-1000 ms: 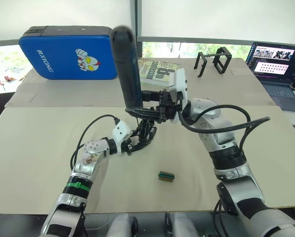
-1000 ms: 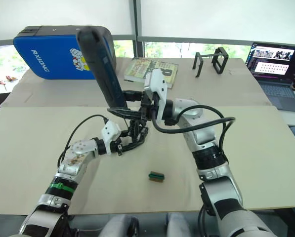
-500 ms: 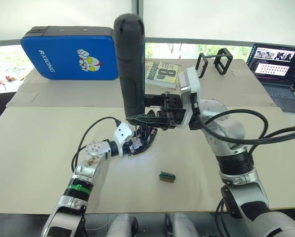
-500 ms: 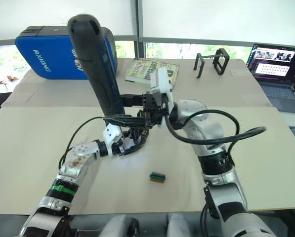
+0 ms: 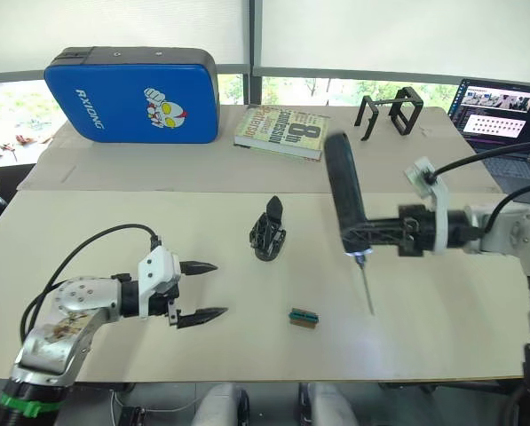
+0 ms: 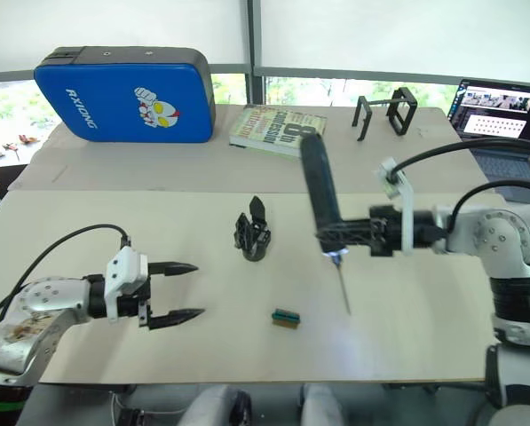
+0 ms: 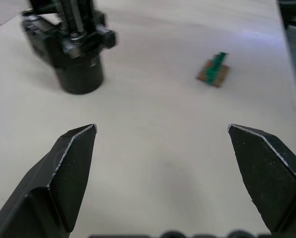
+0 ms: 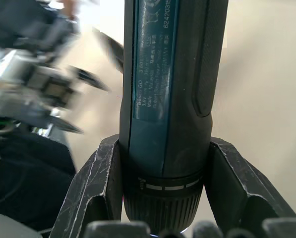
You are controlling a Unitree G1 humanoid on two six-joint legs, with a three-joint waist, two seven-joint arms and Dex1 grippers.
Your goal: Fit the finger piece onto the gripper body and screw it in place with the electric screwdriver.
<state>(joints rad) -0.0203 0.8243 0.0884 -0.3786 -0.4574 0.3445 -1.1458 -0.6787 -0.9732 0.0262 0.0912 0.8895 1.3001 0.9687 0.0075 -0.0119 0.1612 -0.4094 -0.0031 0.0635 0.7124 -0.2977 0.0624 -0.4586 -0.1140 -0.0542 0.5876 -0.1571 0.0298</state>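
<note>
Two tools apart: right tool (image 5: 364, 232) gripping electric screwdriver (image 5: 345, 196), beside gripper body (image 5: 268, 233).

A lab or office workroom: 2 plain beige tables (image 5: 87, 222) pushed together under blinded windows, with an open laptop (image 5: 498, 106) at the far right corner, a blue hard case (image 5: 131, 95) at the far left, and a book (image 5: 280, 131) between them.

Beige table (image 5: 114, 222) bears gripper body (image 5: 268, 232), green connector (image 5: 302, 318).
</note>
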